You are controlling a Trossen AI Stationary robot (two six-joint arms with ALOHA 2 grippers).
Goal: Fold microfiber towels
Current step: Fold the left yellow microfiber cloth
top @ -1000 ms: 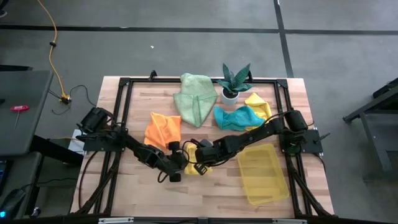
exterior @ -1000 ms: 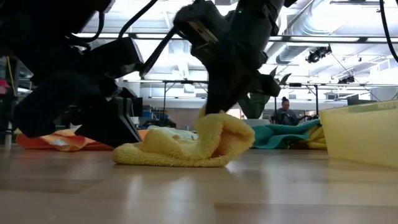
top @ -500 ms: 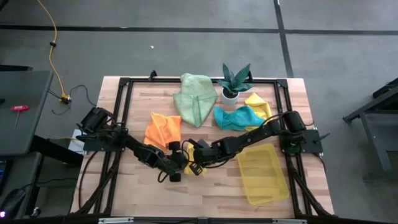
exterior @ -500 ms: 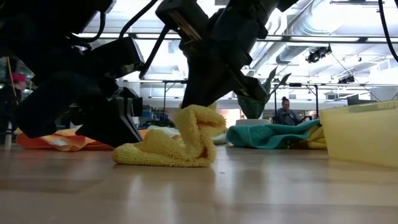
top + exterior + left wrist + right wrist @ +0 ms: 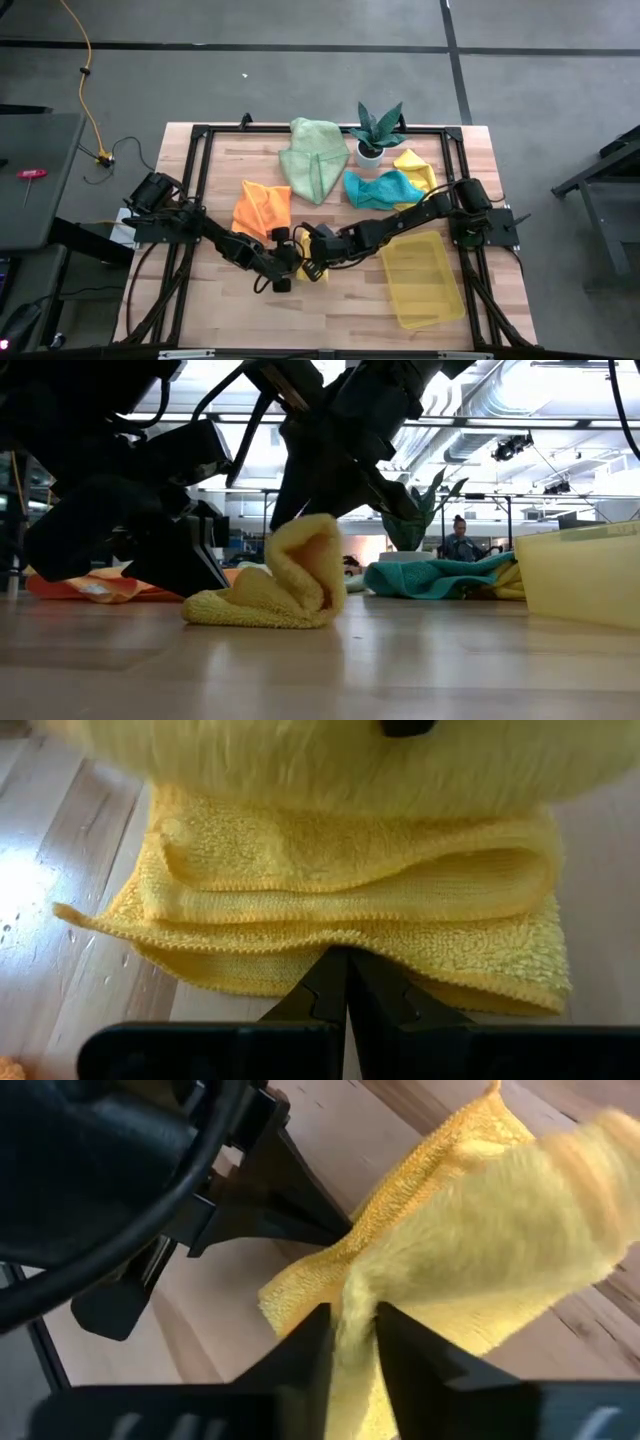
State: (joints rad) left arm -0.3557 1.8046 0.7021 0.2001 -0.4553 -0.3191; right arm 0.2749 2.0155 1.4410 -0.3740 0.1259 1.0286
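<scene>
Under both arms, yellow towel [image 5: 314, 270] mostly hidden; right tool [image 5: 348, 1342] pinching fold.

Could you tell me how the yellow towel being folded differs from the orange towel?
The yellow towel lies in neat layers with one edge lifted over; the orange towel lies loosely crumpled. The yellow towel sits between both grippers; the orange towel lies untouched farther back. Both rest on the table.

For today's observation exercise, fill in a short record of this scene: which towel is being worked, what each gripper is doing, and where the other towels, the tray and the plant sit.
Towel being worked: yellow towel, partly folded, mid-table
Left gripper: shut on the yellow towel's edge, pinning it down
Right gripper: fingers around a raised fold of the yellow towel
Other towels: orange towel, pale green towel, teal towel, second yellow towel, all unfolded
Tray: right of the work
Plant: far side
</scene>
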